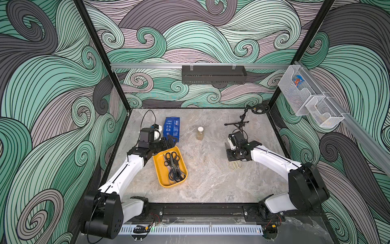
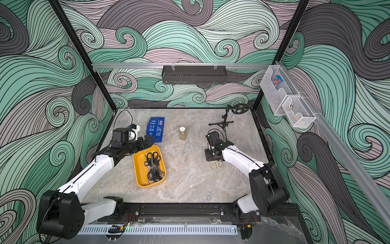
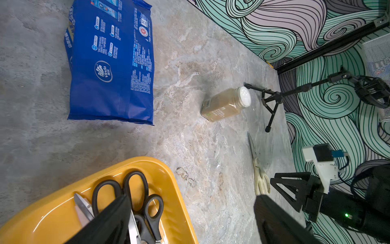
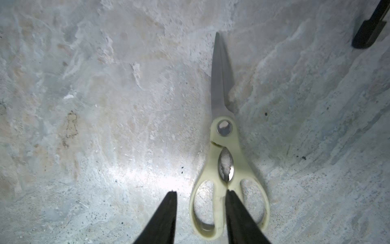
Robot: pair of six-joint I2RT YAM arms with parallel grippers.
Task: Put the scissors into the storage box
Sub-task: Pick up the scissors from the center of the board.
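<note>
right end effector: parted narrowly, straddling one handle loop of cream shears | left end effector: wide, empty, by storage box rim

- Blue packet, lying flat on the table: a white round logo reads "Vinda" beside a fan-shaped crest. A smaller word under the brand name is too small to make out.
- Same packet: columns of white and light-blue fine print and a small red round seal, none of it legible.
- Spice bottle with a white cap: a label with pale print on its side, unreadable.
- Snack packet in the white mesh basket on the side rail: blue and orange print, too small to read.
</note>
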